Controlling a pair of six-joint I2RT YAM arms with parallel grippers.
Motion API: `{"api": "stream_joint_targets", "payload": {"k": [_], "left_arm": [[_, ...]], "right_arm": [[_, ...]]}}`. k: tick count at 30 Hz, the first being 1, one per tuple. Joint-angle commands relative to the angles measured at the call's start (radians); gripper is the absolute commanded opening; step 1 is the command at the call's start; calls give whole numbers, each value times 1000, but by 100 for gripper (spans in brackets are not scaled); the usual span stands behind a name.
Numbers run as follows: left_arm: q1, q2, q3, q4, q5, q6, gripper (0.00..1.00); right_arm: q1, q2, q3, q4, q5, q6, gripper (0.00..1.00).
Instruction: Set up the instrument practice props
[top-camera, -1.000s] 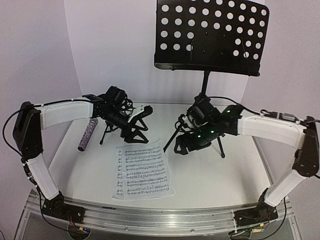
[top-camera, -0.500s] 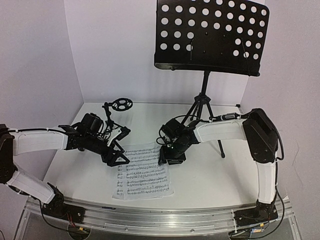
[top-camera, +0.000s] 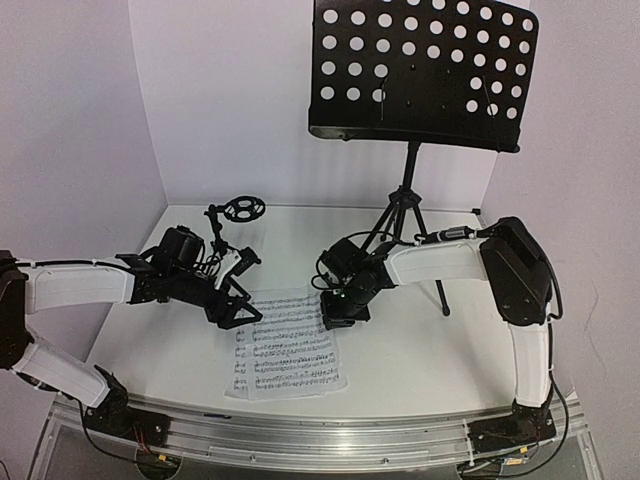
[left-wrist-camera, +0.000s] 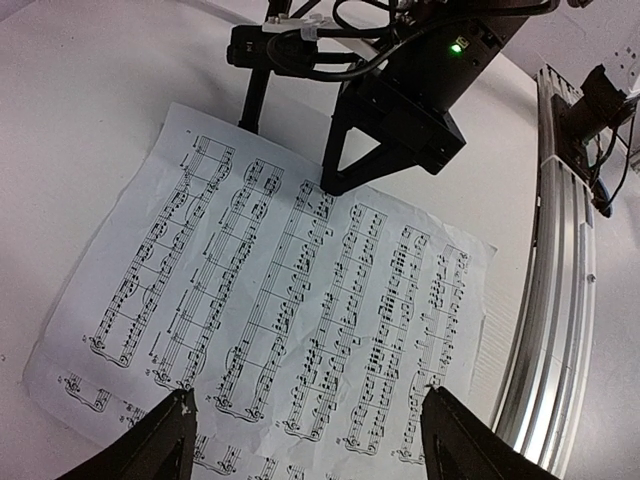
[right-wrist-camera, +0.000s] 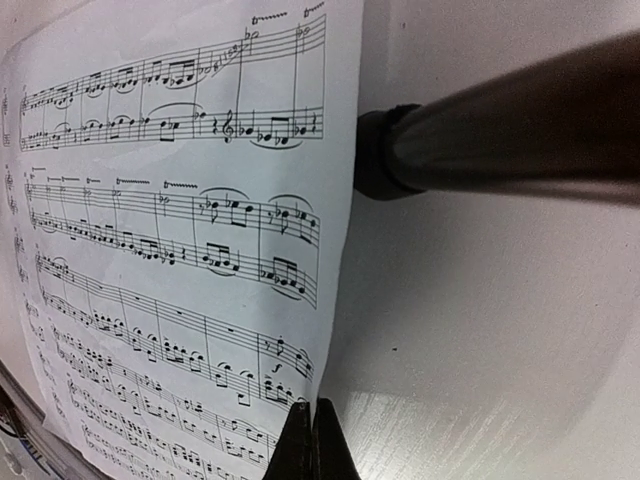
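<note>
A white sheet-music page (top-camera: 288, 352) lies flat on the table in front of the arms. My right gripper (top-camera: 335, 317) is shut on the page's right edge near its top corner. In the right wrist view the paper's edge (right-wrist-camera: 335, 300) rises into the closed fingertips (right-wrist-camera: 313, 440). My left gripper (top-camera: 236, 312) hovers open over the page's upper left corner, its fingers spread wide above the printed staves (left-wrist-camera: 290, 300) with nothing between them. The tall black music stand (top-camera: 420, 70) stands at the back right. The small mic stand with its ring holder (top-camera: 241, 209) is at the back left.
One tripod leg of the music stand (right-wrist-camera: 480, 130) ends in a rubber foot right beside the page's edge. The right gripper's body (left-wrist-camera: 400, 100) shows at the top of the left wrist view. An aluminium rail (top-camera: 300, 440) runs along the table's near edge.
Both arms have come forward from the back of the table to the page. The right jaws have closed on its right edge. The left jaws stay open.
</note>
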Motion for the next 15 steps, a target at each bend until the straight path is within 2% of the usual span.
{"api": "stream_joint_targets", "payload": {"k": [1, 6, 10, 15], "left_arm": [[0, -39, 15, 36, -10, -58, 76], [12, -110, 25, 34, 3, -119, 75], [12, -250, -17, 110, 15, -142, 77], [12, -346, -41, 126, 12, -227, 77]], "right_arm": [[2, -74, 37, 0, -17, -54, 0], [71, -192, 89, -94, 52, -267, 0], [161, -261, 164, -252, 149, -488, 0], [198, -386, 178, -288, 204, -588, 0]]}}
